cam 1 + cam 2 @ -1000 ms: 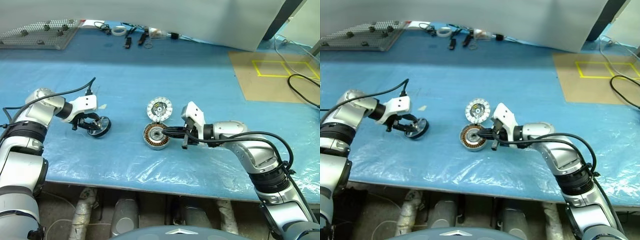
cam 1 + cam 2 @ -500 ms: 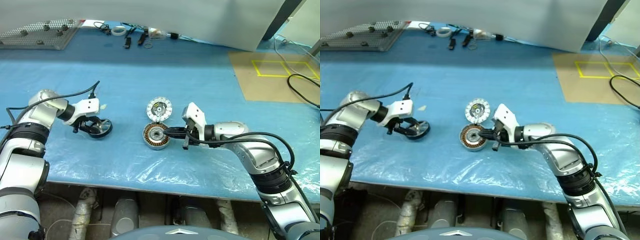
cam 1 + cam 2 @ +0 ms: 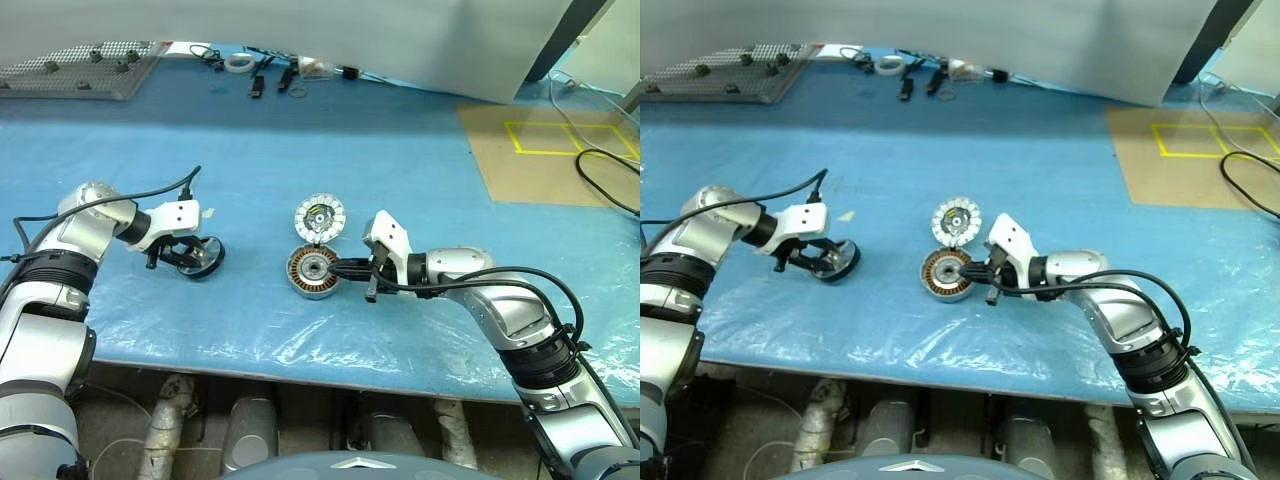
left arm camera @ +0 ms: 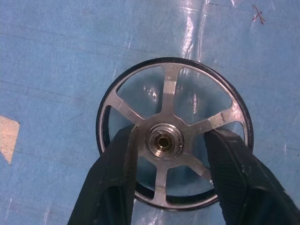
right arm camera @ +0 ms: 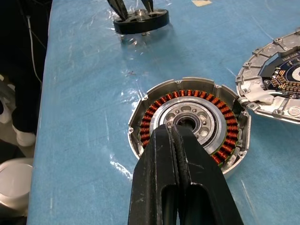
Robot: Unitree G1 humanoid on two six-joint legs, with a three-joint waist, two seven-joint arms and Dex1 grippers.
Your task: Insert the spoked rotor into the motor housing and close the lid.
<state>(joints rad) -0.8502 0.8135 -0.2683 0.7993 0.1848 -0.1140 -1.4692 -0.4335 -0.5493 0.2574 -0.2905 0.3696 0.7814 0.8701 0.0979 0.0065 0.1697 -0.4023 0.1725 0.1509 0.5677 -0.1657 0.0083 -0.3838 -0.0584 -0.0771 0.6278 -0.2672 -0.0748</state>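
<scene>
Head view: on the blue mat (image 3: 420, 150), the motor housing (image 3: 312, 272) sits mid-table. The lid (image 3: 318, 216) lies just behind it, touching. The spoked rotor (image 3: 200, 256) lies well to the housing's left under the left gripper (image 3: 184, 256); the right gripper (image 3: 338, 267) reaches the housing's right side.

Left wrist view: the fingers (image 4: 110, 180), partly open, straddle the rotor's hub through the spokes.

Right wrist view: the closed, empty fingers (image 5: 176, 140) point into the housing's centre, ringed by copper windings. No readable writing anywhere.
</scene>
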